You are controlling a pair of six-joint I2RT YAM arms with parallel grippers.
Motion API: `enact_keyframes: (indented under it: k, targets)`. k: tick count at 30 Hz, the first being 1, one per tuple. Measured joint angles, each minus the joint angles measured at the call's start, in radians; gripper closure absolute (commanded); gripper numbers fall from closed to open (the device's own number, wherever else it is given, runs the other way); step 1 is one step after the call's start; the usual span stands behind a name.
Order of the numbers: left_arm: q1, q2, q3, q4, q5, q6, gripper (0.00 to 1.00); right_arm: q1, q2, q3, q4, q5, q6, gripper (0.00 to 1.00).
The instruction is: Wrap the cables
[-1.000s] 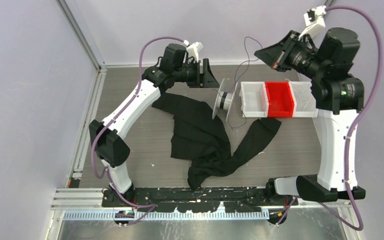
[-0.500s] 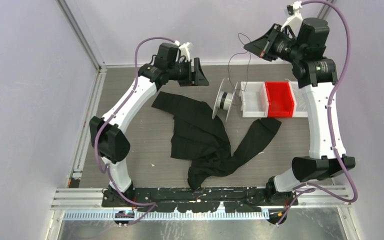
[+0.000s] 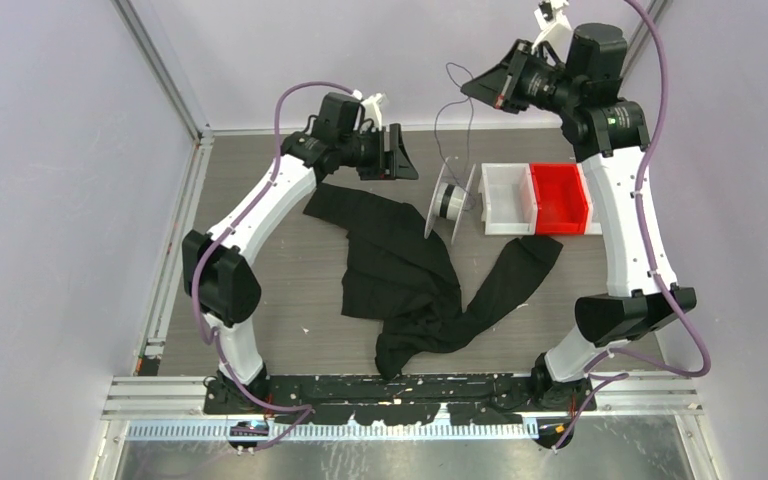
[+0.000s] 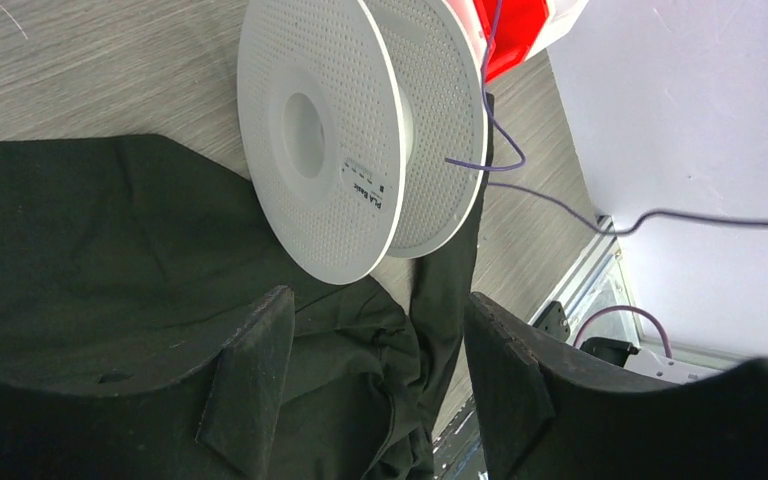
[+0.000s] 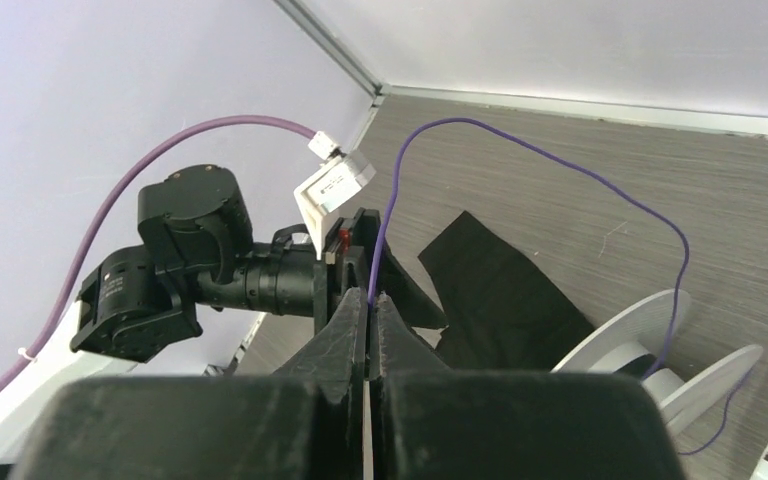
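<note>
The cable is a thin purple wire. It arcs from my right gripper down to the white spool, which stands on its rims. In the right wrist view, my right gripper is shut on the cable, high above the table's far edge, with the spool below. My left gripper hangs open just left of the spool, with nothing between its fingers. The left wrist view shows the left gripper above the black cloth. The spool is ahead, and the cable trails off it.
A large black cloth lies crumpled across the table's middle, up to the spool. A white bin and a red bin sit right of the spool. The back wall is close behind both grippers.
My right arm has swung down and to the left along the back wall, drawing the cable with it. The left gripper has backed slightly left, away from the spool, still open.
</note>
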Motion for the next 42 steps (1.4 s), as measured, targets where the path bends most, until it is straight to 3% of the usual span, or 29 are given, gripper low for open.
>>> enact_keyframes:
  k: [17, 28, 42]
  targets:
    - [-0.005, 0.038, -0.029, 0.018, 0.001, 0.002, 0.36, 0.069, 0.003, -0.116, 0.0, 0.039, -0.052, 0.99]
    - [-0.075, 0.037, -0.068, 0.049, -0.054, 0.04, 0.31, 0.069, -0.032, -0.19, 0.02, 0.059, -0.048, 0.99]
    - [-0.117, -0.002, -0.261, 0.204, -0.149, 0.102, 0.33, 0.069, -0.055, -0.203, 0.087, 0.06, -0.004, 1.0]
